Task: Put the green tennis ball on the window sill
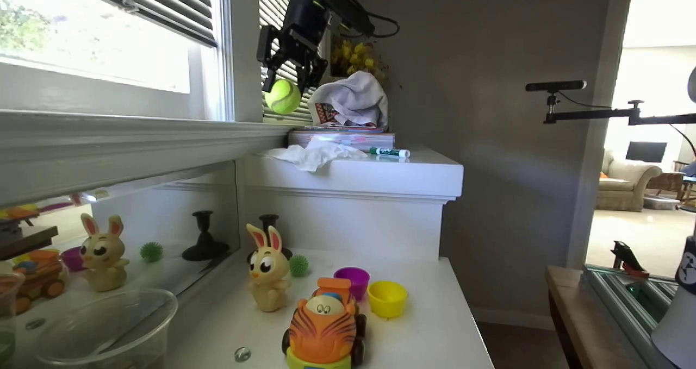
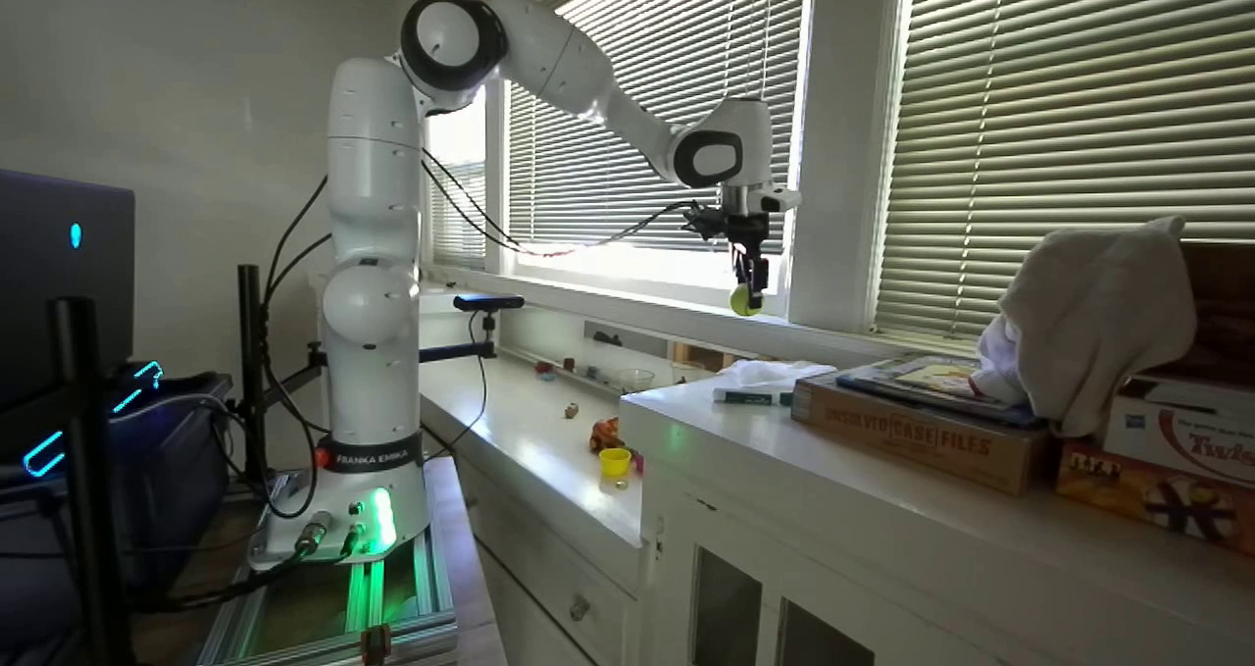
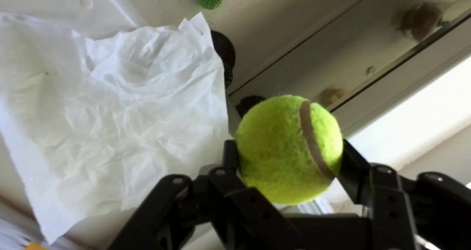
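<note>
The green tennis ball [image 1: 283,98] is bright yellow-green and held in the air in both exterior views [image 2: 740,300]. My gripper [image 1: 286,86] is shut on it and points down. In the wrist view my gripper [image 3: 289,159] has one finger pressed on each side of the ball [image 3: 283,150]. The window sill [image 1: 136,141] is the long pale ledge under the window; it also shows in an exterior view [image 2: 819,338] and as a bright strip in the wrist view [image 3: 415,110]. The ball is above sill height, near its edge; I cannot tell if it is directly over it.
A white crumpled paper [image 3: 128,125] lies on the white shelf top [image 1: 429,165], by a green marker [image 1: 389,152] and boxes [image 2: 922,416] with a cloth [image 2: 1088,323]. Below are a toy rabbit [image 1: 268,276], a tiger car [image 1: 323,325] and cups [image 1: 387,298].
</note>
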`<control>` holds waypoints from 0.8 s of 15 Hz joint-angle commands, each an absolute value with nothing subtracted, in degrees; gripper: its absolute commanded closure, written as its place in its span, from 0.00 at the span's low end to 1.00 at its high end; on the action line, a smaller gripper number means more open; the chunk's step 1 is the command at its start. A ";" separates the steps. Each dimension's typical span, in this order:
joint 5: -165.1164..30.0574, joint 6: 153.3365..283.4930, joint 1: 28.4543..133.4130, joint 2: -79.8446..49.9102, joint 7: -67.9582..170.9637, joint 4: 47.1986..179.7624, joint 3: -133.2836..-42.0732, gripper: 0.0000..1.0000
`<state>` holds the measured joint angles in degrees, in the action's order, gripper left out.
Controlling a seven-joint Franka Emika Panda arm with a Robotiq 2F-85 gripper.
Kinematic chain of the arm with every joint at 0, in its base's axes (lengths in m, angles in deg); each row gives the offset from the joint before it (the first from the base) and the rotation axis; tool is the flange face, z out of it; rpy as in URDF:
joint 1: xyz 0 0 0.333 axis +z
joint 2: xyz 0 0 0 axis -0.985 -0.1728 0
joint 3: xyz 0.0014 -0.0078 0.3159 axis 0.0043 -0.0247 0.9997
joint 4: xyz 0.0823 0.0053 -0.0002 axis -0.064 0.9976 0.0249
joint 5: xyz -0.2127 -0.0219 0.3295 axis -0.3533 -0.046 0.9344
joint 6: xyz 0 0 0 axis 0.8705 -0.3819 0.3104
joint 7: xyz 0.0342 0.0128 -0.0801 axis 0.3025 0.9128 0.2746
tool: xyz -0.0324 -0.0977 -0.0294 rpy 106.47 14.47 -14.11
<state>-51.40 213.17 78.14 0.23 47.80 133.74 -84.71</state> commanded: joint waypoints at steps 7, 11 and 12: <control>-52.24 222.79 81.91 2.06 58.13 141.97 -81.40 0.58; -52.18 233.27 82.93 1.22 61.97 144.54 -80.28 0.58; -52.19 234.95 83.20 1.15 62.41 144.95 -80.04 0.58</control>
